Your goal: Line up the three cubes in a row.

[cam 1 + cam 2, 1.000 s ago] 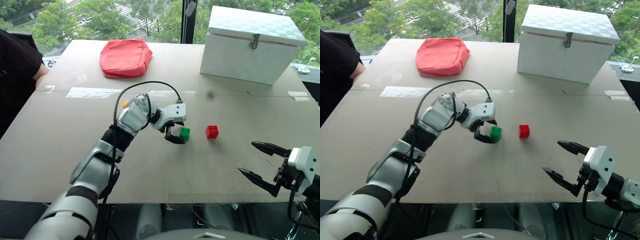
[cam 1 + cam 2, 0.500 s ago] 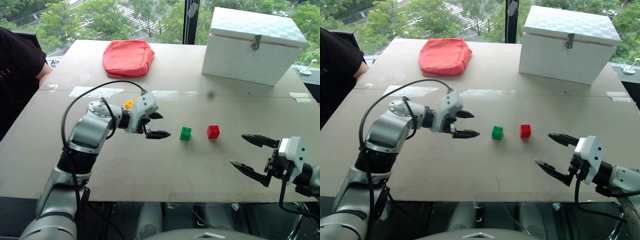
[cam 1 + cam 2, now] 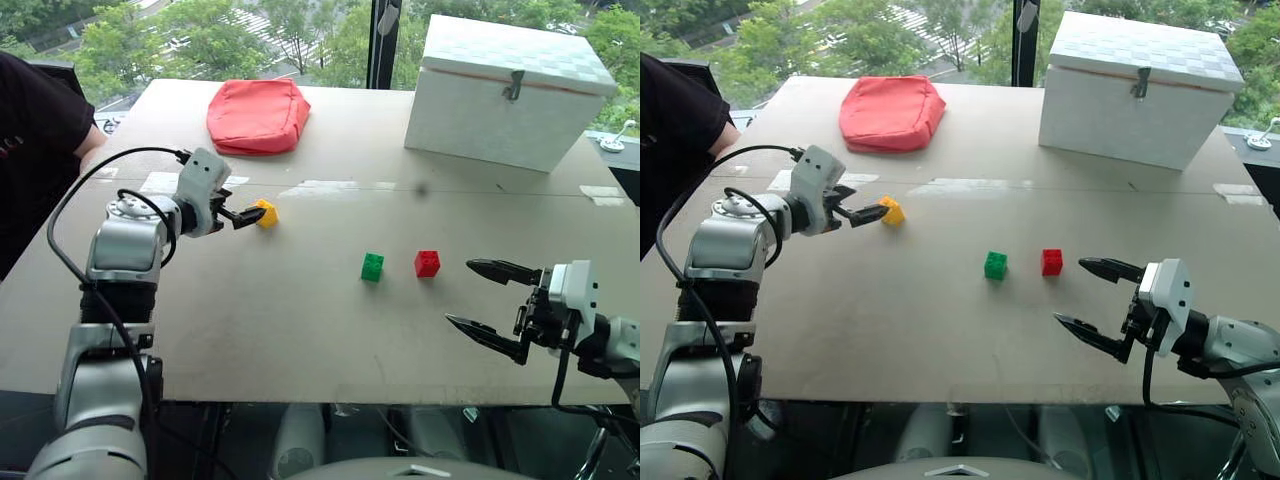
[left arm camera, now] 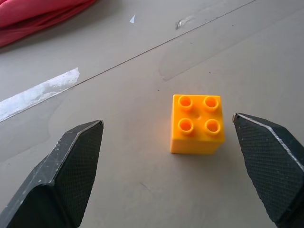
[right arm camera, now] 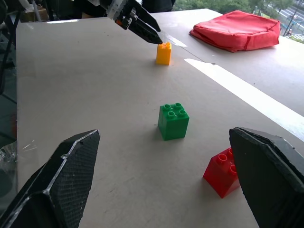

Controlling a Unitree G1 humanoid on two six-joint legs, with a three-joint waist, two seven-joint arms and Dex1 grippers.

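Left gripper (image 3: 240, 214) has left the small green studded plastic cube (image 3: 372, 266) mid-frame beside the red studded plastic cube (image 3: 426, 263), and swung to upper left. Two cubes aligned; third pending. Its jaws now gape around the yellow studded plastic cube (image 4: 197, 123), untouched. Right gripper (image 3: 492, 308) waits open, lower right.

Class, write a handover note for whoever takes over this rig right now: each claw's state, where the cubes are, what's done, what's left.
Left claw: open, empty, fingers either side of the yellow cube, not gripping.
Right claw: open, empty, hovering beside the red cube.
Green cube and red cube sit side by side, a small gap between.
Done: two cubes paired.
Left: bring the yellow cube into line with them.
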